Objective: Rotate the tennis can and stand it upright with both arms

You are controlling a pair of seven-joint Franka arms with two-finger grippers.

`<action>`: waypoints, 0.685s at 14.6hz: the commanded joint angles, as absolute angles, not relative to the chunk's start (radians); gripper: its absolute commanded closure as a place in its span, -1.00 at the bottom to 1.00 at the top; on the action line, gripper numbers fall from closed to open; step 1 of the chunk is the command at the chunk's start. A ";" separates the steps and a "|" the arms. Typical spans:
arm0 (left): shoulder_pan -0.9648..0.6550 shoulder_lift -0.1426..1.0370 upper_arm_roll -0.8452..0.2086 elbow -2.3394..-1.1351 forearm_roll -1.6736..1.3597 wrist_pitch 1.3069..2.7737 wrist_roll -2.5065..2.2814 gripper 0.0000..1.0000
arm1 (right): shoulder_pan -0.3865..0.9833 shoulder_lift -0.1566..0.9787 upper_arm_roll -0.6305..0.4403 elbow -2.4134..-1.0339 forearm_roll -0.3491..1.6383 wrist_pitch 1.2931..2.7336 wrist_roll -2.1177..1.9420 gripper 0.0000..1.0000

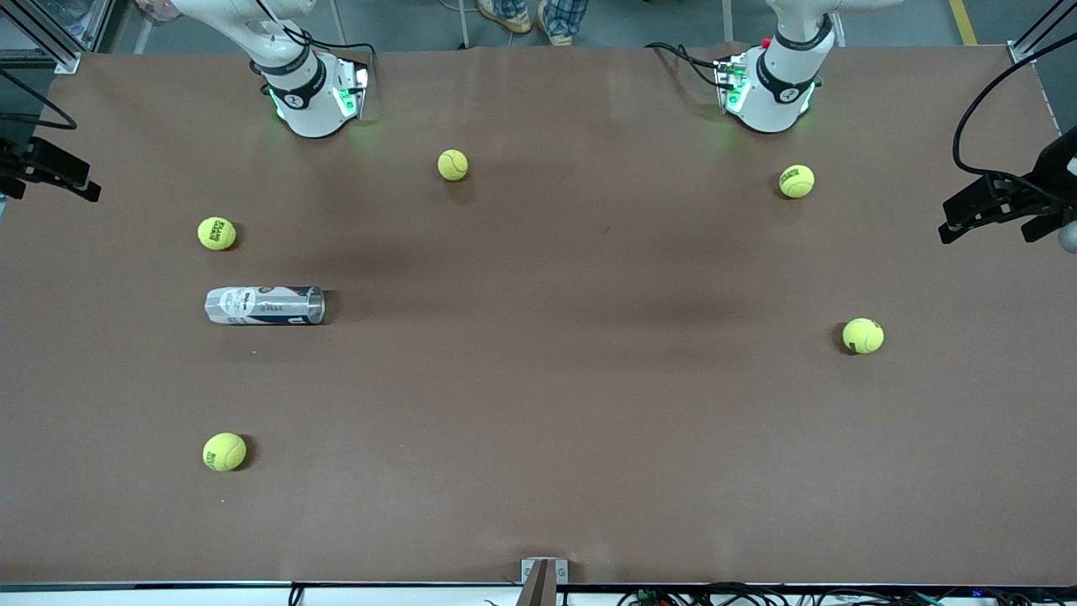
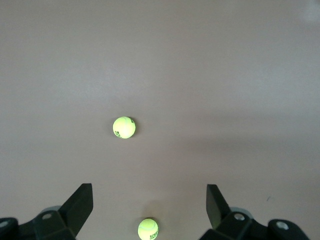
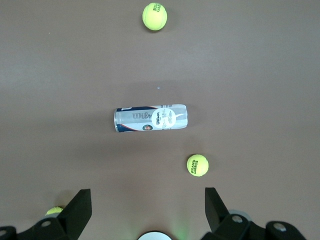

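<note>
The tennis can lies on its side on the brown table, toward the right arm's end, its open end pointing at the table's middle. It also shows in the right wrist view, white and navy label up. My right gripper hangs high over the table near its own base, open and empty, well apart from the can. My left gripper hangs high over the left arm's end, open and empty. Both grippers show in the front view, at its side edges; the arms' bases do too.
Several yellow-green tennis balls lie scattered: one just farther from the front camera than the can, one nearer, one between the bases, two at the left arm's end. My black grippers stick in at both ends.
</note>
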State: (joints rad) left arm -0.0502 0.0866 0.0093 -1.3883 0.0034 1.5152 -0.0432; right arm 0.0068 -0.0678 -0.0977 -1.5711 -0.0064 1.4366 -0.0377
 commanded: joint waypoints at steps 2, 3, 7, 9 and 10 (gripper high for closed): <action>-0.044 0.081 0.006 -1.384 -0.011 1.511 -0.041 -1.00 | -0.011 -0.135 -0.081 -1.649 -0.002 1.460 -0.034 -1.00; -0.044 0.080 0.006 -1.384 -0.011 1.511 -0.041 -1.00 | -0.011 -0.133 -0.081 -1.649 -0.002 1.460 -0.034 -1.00; -0.044 0.081 0.006 -1.384 -0.011 1.511 -0.038 -1.00 | -0.012 -0.108 -0.089 -1.597 -0.023 1.451 -0.029 -1.00; -0.044 0.081 0.006 -1.384 -0.011 1.511 -0.038 -1.00 | -0.008 -0.078 -0.087 -1.594 -0.043 1.465 -0.023 -1.00; -0.044 0.081 0.006 -1.384 -0.011 1.511 -0.038 -1.00 | -0.008 -0.062 -0.087 -1.594 -0.043 1.479 -0.025 -1.00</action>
State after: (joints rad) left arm -0.0502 0.0866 0.0093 -1.3883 0.0034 1.5152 -0.0430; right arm 0.0037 -0.0901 -0.0991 -1.5986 -0.0246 1.4574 -0.0373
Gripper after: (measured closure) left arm 0.000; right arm 0.000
